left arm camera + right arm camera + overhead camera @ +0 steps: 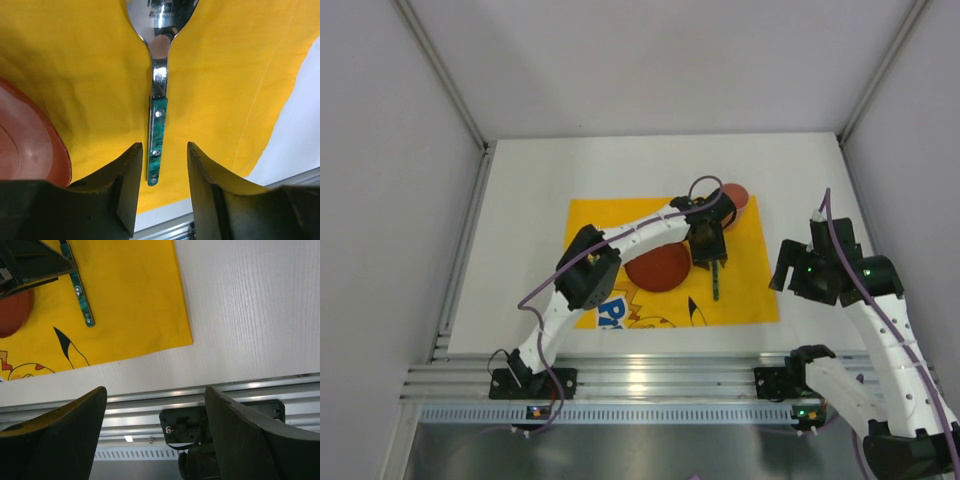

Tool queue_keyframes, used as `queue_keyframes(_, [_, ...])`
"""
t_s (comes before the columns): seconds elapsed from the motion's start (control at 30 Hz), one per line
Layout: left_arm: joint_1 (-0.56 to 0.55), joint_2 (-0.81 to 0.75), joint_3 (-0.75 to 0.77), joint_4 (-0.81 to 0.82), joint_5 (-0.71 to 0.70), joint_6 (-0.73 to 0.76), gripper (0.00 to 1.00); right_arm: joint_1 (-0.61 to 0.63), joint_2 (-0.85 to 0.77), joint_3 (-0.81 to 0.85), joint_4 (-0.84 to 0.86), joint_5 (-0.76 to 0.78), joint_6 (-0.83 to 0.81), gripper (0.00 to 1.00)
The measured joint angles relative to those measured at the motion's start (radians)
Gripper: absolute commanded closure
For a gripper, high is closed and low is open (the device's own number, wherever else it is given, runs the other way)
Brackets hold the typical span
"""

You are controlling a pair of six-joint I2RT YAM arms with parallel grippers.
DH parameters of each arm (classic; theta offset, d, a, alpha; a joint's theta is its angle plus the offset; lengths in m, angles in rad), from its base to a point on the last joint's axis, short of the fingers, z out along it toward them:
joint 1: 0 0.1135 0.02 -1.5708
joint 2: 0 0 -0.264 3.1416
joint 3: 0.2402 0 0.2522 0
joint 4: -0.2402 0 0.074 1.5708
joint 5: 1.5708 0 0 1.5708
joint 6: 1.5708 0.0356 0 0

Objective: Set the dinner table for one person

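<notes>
The white table (520, 230) fills the space in front of both arms, with a silver rail (650, 375) along its near edge. A yellow cloth (595, 225) lies flat on it, closer to the near edge than the far one and a little right of centre. A red-brown plate (655, 268) sits in the middle of the cloth, and a pink-red cup stands at the cloth's far right corner, partly hidden by the left arm. A spoon (159, 100) lies on the cloth just right of the plate, its green handle pointing to the near edge and its shiny bowl to the far edge. The left gripper (164, 147) hangs low over the handle's end, jaws parted, one finger on each side of the handle with a gap showing on both sides. The right gripper (155, 390) is spread wide and holds nothing, hovering over the white table, beside the cloth's near right corner.
</notes>
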Motion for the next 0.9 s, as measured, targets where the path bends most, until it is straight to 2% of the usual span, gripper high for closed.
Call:
queue_keyframes(0.2, [0.000,-0.088,0.014,-0.052,-0.006,0.007,0.53,0.000,0.015,0.000,0.002,0.000,0.001,0.21])
queue_keyframes(0.33, [-0.001,-0.239,0.008,-0.073,-0.063,0.080,0.41,0.000,0.014,0.016,0.012,-0.036,0.000,0.22])
queue_keyframes(0.37, [0.000,-0.283,-0.004,-0.071,-0.084,0.104,0.37,-0.001,0.002,0.025,0.031,-0.059,-0.002,0.21])
queue_keyframes(0.4, [0.004,-0.350,-0.038,-0.058,-0.111,0.138,0.36,-0.001,-0.018,0.038,0.051,-0.085,-0.003,0.11])
queue_keyframes(0.43, [0.010,-0.431,-0.101,-0.035,-0.136,0.174,0.36,-0.001,-0.049,0.055,0.082,-0.110,-0.002,0.01])
queue_keyframes(0.57, [0.081,-0.740,-0.378,0.004,-0.240,0.332,0.16,-0.001,-0.233,0.087,0.248,-0.151,-0.009,0.00])
queue_keyframes(0.6, [0.108,-0.809,-0.441,0.010,-0.289,0.369,0.06,-0.001,-0.272,0.087,0.278,-0.155,-0.008,0.00])
queue_keyframes(0.67, [0.170,-0.930,-0.570,0.040,-0.425,0.443,0.05,-0.001,-0.328,0.071,0.343,-0.164,-0.001,0.00])
queue_keyframes(0.73, [0.221,-1.026,-0.692,0.106,-0.530,0.512,0.08,-0.001,-0.345,0.018,0.405,-0.174,0.016,0.00])
queue_keyframes(0.9, [0.311,-1.254,-1.133,0.468,-0.738,0.759,0.07,-0.001,-0.401,-0.203,0.519,-0.195,0.055,0.00])
